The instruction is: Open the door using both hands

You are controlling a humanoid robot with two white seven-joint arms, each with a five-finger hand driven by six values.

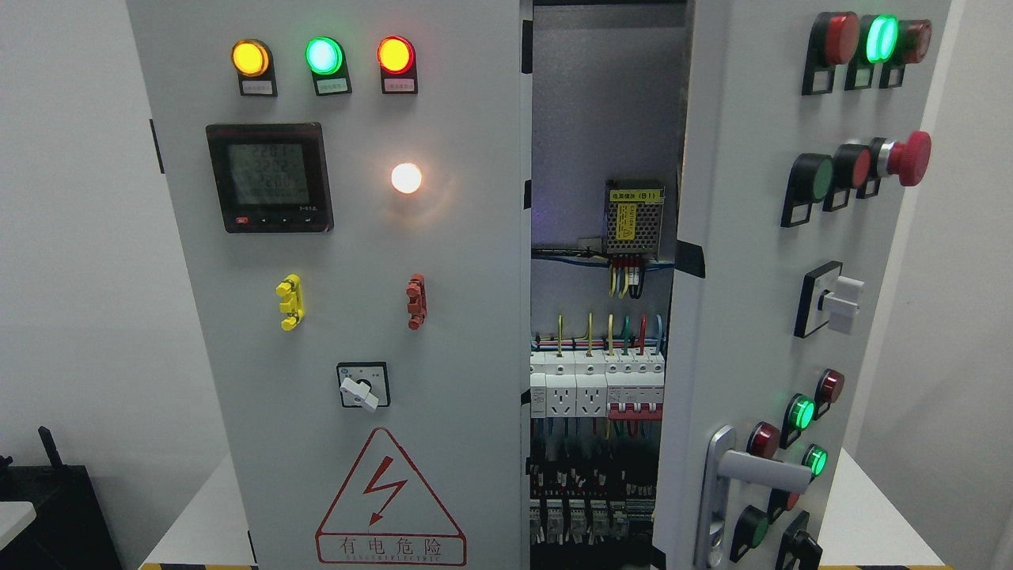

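A grey electrical cabinet fills the head view. Its left door (pixel 348 317) is closed and carries three lit lamps, a digital meter (pixel 269 177), a white lamp, a rotary switch (pixel 362 385) and a red warning triangle. The right door (pixel 791 301) stands ajar, swung outward, so a gap shows the interior wiring and breakers (pixel 597 380). A silver lever handle (pixel 760 465) sits low on the right door. Neither of my hands shows anywhere in the picture.
The right door bears push buttons, green lamps and a red emergency stop (pixel 910 158) sticking out. The cabinet stands on a white table (pixel 198 514). A dark object (pixel 47 507) sits at the lower left. White walls flank both sides.
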